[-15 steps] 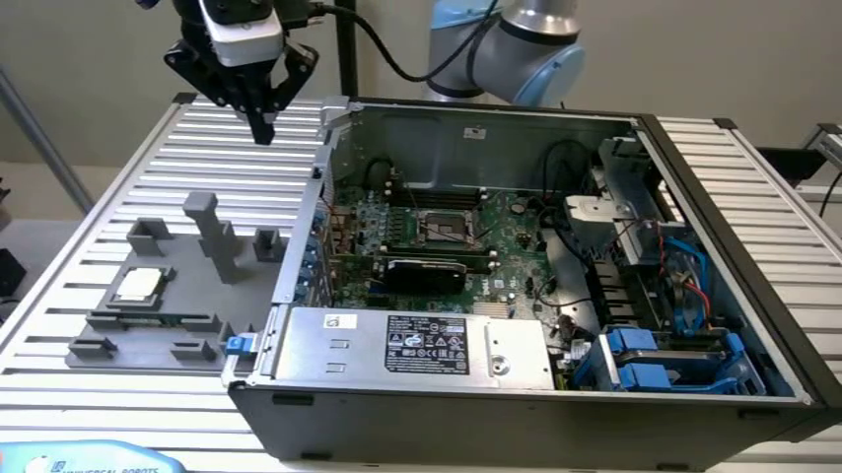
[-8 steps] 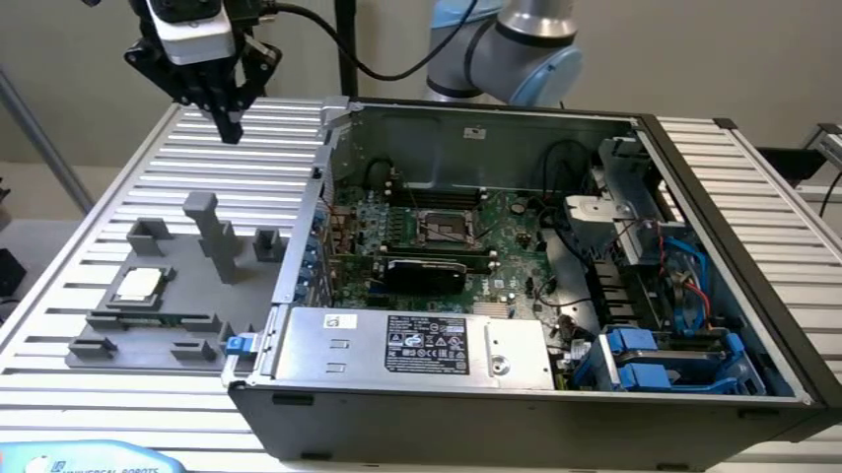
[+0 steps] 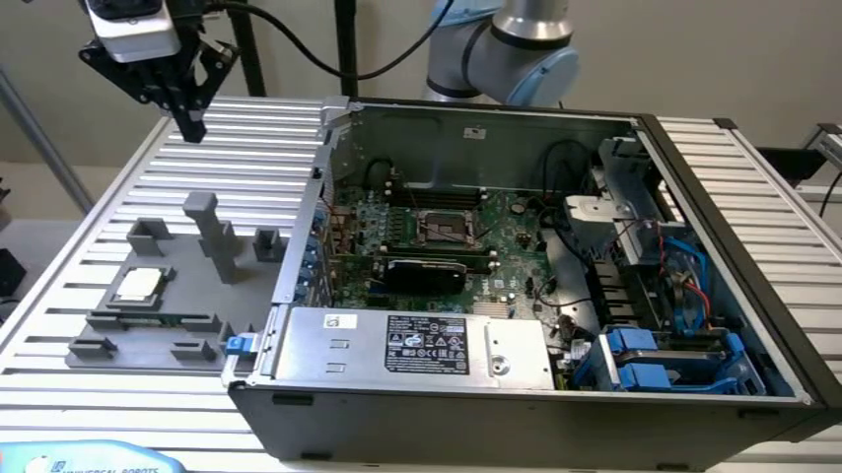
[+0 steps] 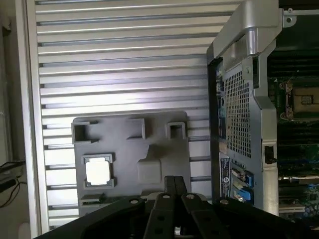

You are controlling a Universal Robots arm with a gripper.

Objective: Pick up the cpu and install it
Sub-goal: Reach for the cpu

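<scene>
1. While it hung high over the slatted table (image 3: 73, 236), the gripper (image 3: 193, 126) had its fingers pinched together on nothing.
2. In the wrist view, the socket (image 4: 305, 99) was cut off at the edge.
3. The cpu (image 3: 138, 286) sat well apart from the gripper, in the grey fixture (image 3: 197, 301) beside the open computer case (image 3: 526, 419).

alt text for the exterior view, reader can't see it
A black robot gripper, shut and empty, hangs high over a ribbed metal table, well away from the small square silver cpu seated in a grey plastic fixture. On the exterior view's right stands an open computer case with a square metal socket frame on its green motherboard.
</scene>
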